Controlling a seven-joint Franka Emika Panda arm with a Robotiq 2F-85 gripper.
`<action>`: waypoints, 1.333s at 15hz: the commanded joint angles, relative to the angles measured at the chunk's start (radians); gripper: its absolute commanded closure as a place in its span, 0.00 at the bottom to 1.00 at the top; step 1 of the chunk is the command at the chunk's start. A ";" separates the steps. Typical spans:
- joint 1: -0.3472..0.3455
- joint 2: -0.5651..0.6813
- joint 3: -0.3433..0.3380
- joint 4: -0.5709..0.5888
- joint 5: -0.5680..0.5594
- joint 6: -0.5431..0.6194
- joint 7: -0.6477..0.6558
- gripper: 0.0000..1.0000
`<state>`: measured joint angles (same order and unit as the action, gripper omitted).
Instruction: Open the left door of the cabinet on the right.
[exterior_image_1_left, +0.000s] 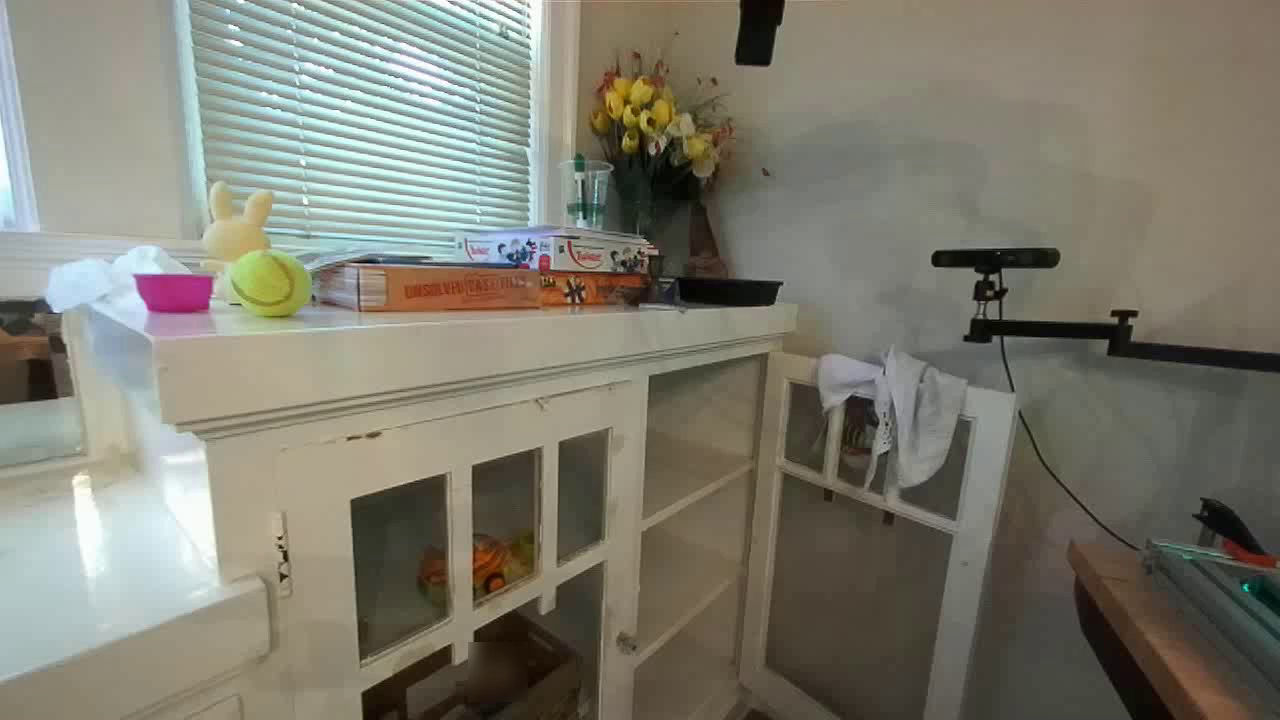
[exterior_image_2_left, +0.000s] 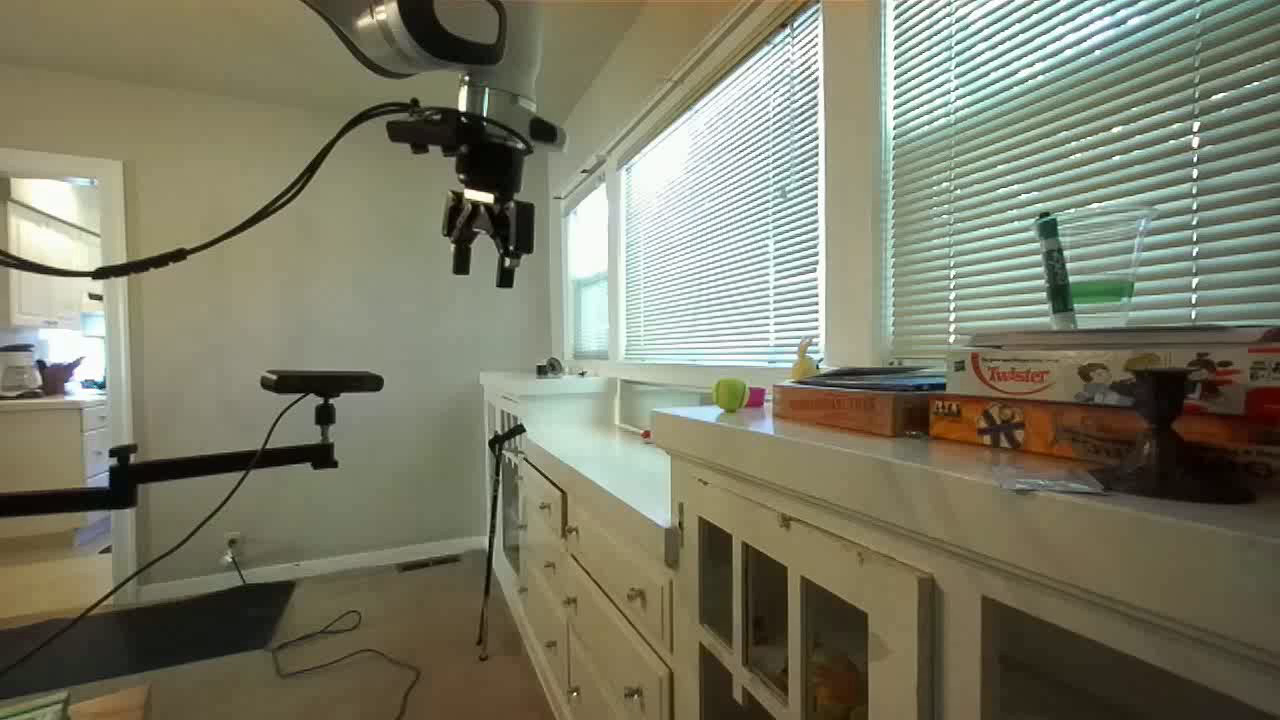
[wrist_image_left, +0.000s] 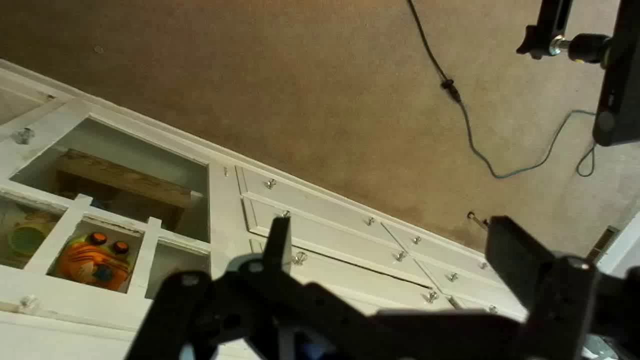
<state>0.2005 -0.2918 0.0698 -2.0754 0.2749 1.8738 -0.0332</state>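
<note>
Left door: looks shut, on the cabinet front, beside the open twin door.
Pincer: released, 2 fingers apart, holding nothing; step seems the approach.
Knob: next probably descend, grip, pull outward.

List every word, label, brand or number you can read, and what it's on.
"UNSOLVED CASE FILES": orange-brown box.
"Twister": white game box; its smaller print is too blurred.
Bright orange box beneath it: lettering too blurred.
Green marker: lettering too small to read.
</note>
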 joint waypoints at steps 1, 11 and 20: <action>-0.020 0.000 0.017 0.003 0.005 -0.003 -0.004 0.00; -0.020 0.000 0.017 0.002 0.005 -0.003 -0.004 0.00; -0.022 0.001 0.007 -0.004 0.023 0.004 -0.023 0.00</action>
<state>0.1985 -0.2918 0.0715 -2.0754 0.2748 1.8738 -0.0332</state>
